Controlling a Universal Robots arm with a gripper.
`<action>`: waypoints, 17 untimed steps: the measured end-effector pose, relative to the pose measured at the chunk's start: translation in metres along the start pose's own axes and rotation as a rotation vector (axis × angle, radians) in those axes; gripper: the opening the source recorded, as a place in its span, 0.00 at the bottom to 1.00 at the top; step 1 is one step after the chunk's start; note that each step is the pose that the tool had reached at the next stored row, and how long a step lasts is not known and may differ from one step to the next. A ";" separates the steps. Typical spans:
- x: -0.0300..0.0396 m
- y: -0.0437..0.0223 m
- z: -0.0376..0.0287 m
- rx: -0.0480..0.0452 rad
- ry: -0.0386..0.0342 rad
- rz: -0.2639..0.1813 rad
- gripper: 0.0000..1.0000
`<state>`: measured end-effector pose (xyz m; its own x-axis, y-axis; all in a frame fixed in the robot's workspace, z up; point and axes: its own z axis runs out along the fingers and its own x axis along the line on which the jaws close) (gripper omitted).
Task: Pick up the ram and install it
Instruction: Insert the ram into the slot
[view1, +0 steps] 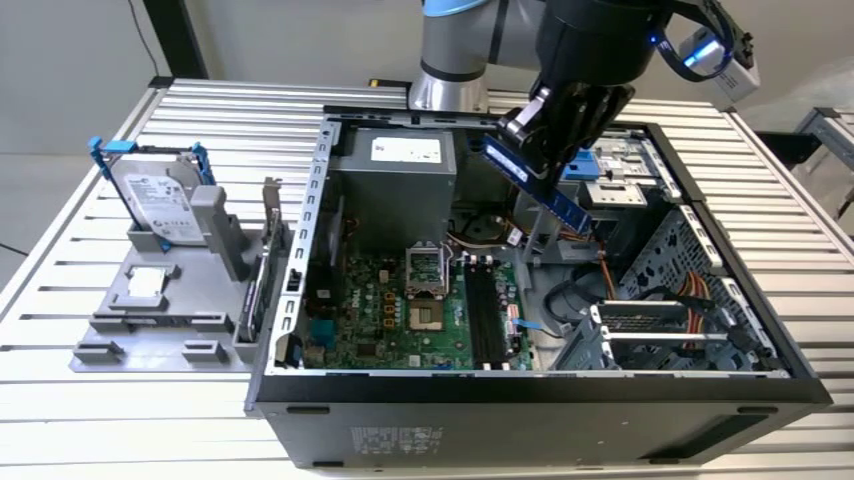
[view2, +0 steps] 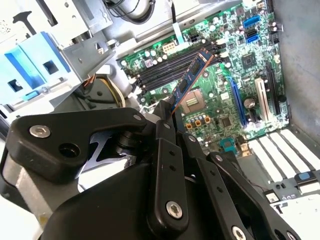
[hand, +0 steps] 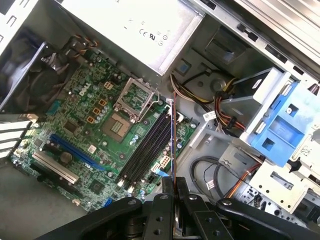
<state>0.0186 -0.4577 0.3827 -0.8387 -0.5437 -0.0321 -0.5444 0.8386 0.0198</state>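
**Robot arm holds a memory stick above an open computer**

A desktop computer case (view1: 534, 405) lies on its side, open at the top, on a slatted metal bench (view1: 80, 420). A robot arm (view1: 454, 50) reaches over it from the far side. Its black jaws are closed tight on the middle of the ram (view1: 547, 190) — a long, thin, blue-green stick. The stick hangs tilted in the air above the inside of the case, with one end pointing down towards the exterior view's right.

Below it lies the green motherboard (view1: 400, 310), with a grey power supply box (view1: 394, 180) at the far end. A row of long black memory slots (view1: 483, 310) runs along the board. The ram is well above them and touches nothing but the jaws.

In the second wrist view the ram (view2: 192, 77) slants out from the jaws over the slots (view2: 170, 67). In the first wrist view it appears edge-on as a thin line (hand: 173, 135), just beside the slots (hand: 147, 145) and close to a blue plastic bracket (hand: 287, 120) inside the case.

At the exterior view's left, a silver hard drive (view1: 160, 205) with blue clips stands in a grey holder — outside the case.
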 end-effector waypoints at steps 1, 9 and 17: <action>0.0000 0.0000 0.0000 0.0001 0.0000 0.002 0.00; -0.0001 0.0000 -0.0001 0.0008 -0.0002 0.021 0.00; -0.0001 -0.0001 0.0000 0.0013 -0.0007 0.040 0.00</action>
<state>0.0188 -0.4577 0.3827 -0.8597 -0.5098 -0.0320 -0.5105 0.8596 0.0197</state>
